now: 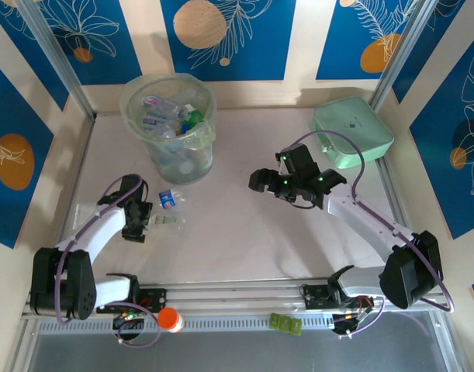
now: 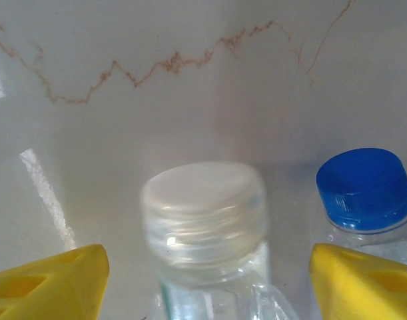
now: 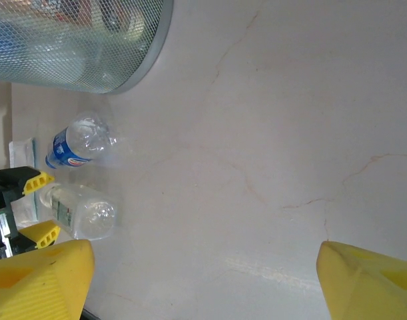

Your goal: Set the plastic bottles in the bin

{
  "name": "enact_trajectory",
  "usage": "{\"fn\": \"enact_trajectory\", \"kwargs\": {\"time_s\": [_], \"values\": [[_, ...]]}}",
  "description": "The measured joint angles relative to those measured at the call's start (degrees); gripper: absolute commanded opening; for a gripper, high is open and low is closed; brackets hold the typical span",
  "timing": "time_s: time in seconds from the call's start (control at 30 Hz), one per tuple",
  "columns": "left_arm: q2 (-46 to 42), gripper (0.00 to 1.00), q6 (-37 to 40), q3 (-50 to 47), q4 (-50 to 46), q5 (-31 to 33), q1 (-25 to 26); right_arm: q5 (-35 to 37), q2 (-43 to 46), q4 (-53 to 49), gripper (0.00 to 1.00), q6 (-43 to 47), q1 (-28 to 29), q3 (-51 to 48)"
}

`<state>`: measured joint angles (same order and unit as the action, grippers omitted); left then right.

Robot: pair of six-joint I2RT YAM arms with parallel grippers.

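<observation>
Although most of the plastic bottles [image 1: 171,116] are already heaped in the bin [image 1: 192,164], at the far left of the table [image 1: 244,240], two lie loose on their sides near its base. Item one: clear-capped bottle [image 2: 203,220], seemingly empty, lying between the parted fingers of the left tool [image 2: 206,287], which straddles its neck end without closing on it. Item two: blue-capped bottle [image 2: 366,190], blue label, just beside the first on the bin side. Handling, as judged: both are light, thin-walled, smooth and round. They are apt to dent under a hard squeeze and to roll away from a glancing one. The stiff neck below the cap looks the soundest hold. Right tool [image 3: 203,283]: fingers wide apart, nothing between them, over bare table right of centre. Bin contents: clear bottles with blue caps and labels, one green piece near the top, inside a thin liner bag folded over the rim. Mint-green case [image 1: 351,132]: far right, closed, not concerned.
</observation>
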<state>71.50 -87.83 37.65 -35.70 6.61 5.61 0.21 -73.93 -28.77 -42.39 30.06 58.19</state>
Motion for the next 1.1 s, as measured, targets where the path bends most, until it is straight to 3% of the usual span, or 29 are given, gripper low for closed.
{"fn": "enact_trajectory", "kwargs": {"time_s": [0.4, 0.73, 1.1], "values": [[5.57, 0.54, 2.84, 0.02, 2.34, -1.42, -0.02, -0.66, 3.87, 1.51, 0.87, 0.0, -0.57, -2.29], [5.03, 0.4, 4.31, 0.0, 2.86, -1.46, -0.02, -0.59, 11.1, 0.57, 0.87, 0.04, -1.22, -2.62], [-12.07, 0.38, 11.5, 4.15, 0.42, -0.85, 0.57, -3.48, 16.31, 0.15, 0.86, 2.45, 0.42, -2.29]]}}
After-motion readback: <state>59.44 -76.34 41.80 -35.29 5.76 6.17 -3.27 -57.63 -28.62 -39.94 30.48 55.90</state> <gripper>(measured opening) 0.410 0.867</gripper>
